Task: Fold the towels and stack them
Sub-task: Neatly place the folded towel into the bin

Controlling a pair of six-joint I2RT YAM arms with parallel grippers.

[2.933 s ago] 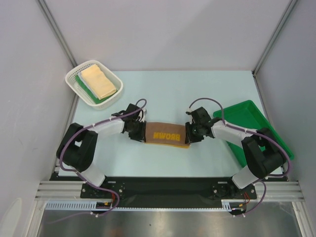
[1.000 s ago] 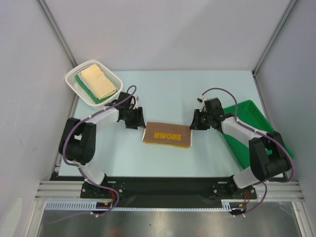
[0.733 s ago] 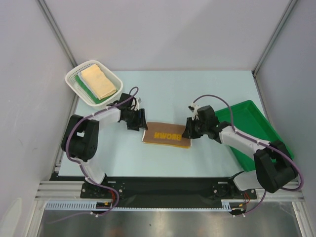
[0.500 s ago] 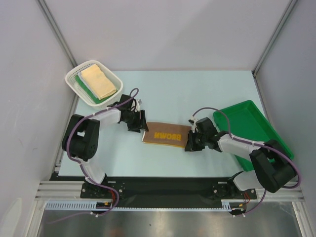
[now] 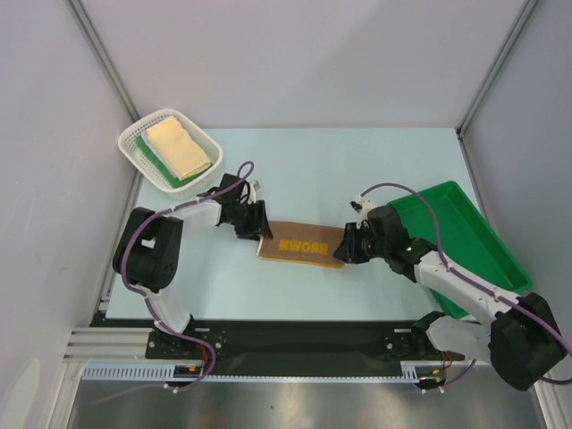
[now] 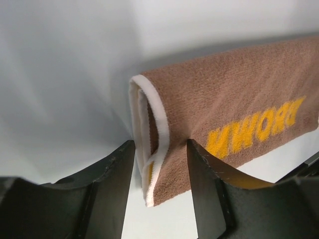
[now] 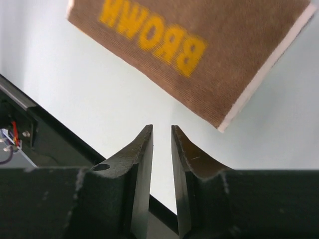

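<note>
Probably at the step of picking up the folded brown towel (image 5: 301, 245), to carry it to the stack. Flat on the table (image 5: 357, 170) in the middle of the top view, lettering upward, already folded into a narrow strip. At its left end, the left gripper (image 5: 255, 223), fingers (image 6: 104, 189) apart, one on each side of the white-edged fold in the lower middle of the wrist view; close to the cloth, not clamped on it. At its right end, the right gripper (image 5: 347, 251), fingers (image 7: 139, 174) almost together, only a thin slit between them and nothing inside; towel corner just beyond the tips, in the upper half of that wrist view. In the upper left of the top view, a white basket (image 5: 134, 132) with a cream towel (image 5: 179, 147) on a green towel (image 5: 159, 167); at the right, a green tray (image 5: 456, 223). Next, by my judgement: push the left fingers further over the fold and close on all layers; draw the right fingers back clear of the towel.
</note>
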